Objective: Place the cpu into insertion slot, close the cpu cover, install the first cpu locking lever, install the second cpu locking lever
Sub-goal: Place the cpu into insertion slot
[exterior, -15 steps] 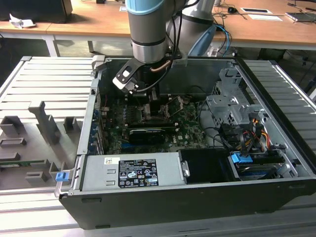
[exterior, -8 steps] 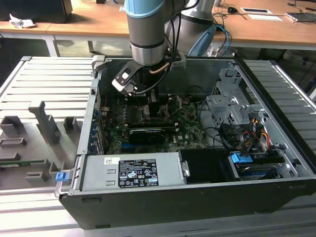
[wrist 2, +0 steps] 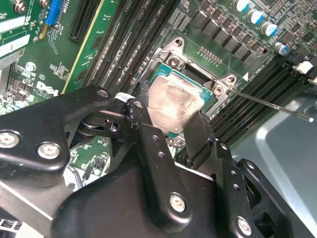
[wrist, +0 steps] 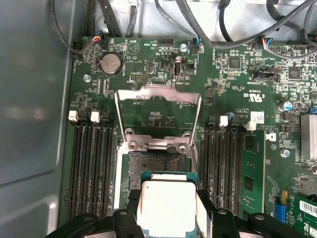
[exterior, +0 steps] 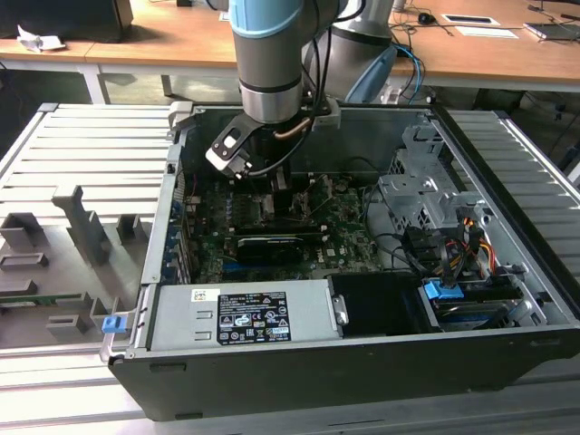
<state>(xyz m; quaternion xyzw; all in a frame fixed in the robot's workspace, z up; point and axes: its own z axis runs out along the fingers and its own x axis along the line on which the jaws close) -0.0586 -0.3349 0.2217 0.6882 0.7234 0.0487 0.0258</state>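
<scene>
gripper (wrist 2: 171, 108) clamped on two opposite edges of the cpu (wrist: 167, 207), just above the insertion slot (wrist: 156, 161); looks light, stiff, fragile, so edges only

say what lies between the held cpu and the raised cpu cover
In the first wrist view, the bare insertion slot lies between cpu and cpu cover.

Exterior view over whole case (exterior: 362, 390); both wrist views close on insertion slot (wrist: 153, 161) (wrist 2: 197, 80)
</scene>
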